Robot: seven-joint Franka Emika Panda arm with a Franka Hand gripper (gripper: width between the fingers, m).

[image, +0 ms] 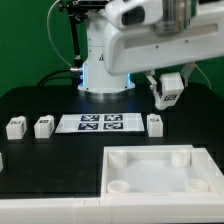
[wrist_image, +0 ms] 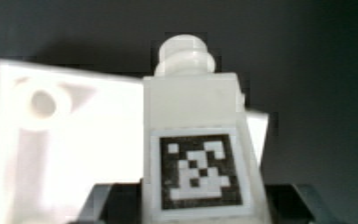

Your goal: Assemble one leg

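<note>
Leg of white plastic [wrist_image: 194, 120], a small block with a black-and-white square marker tag on one face and a rounded stud at its far end, is clamped between the dark fingers [wrist_image: 108, 203] of the tool [wrist_image: 197, 205], whose jaws are drawn in narrowly on its sides. In the wrist view the tag is turned to the camera, and part of the large white square tray-like part [wrist_image: 30, 150] is seen behind it. In the exterior view this tray is laid nearest on the black desk [image: 50, 100], with round sockets set in its corners. Beyond it a row is found: the flat white marker board [image: 100, 123] in the middle, a small white tagged block [image: 15, 127] and a second block [image: 43, 126] at the exterior view's left, and a third block [image: 155, 124] just beside the board at the exterior view's right. The held leg is raised clear of the desk, higher and a little nearer the camera than the third block. Farthest off, the white arm base [image: 105, 70] is stood on the desk before a green backdrop [image: 20, 40].
</note>
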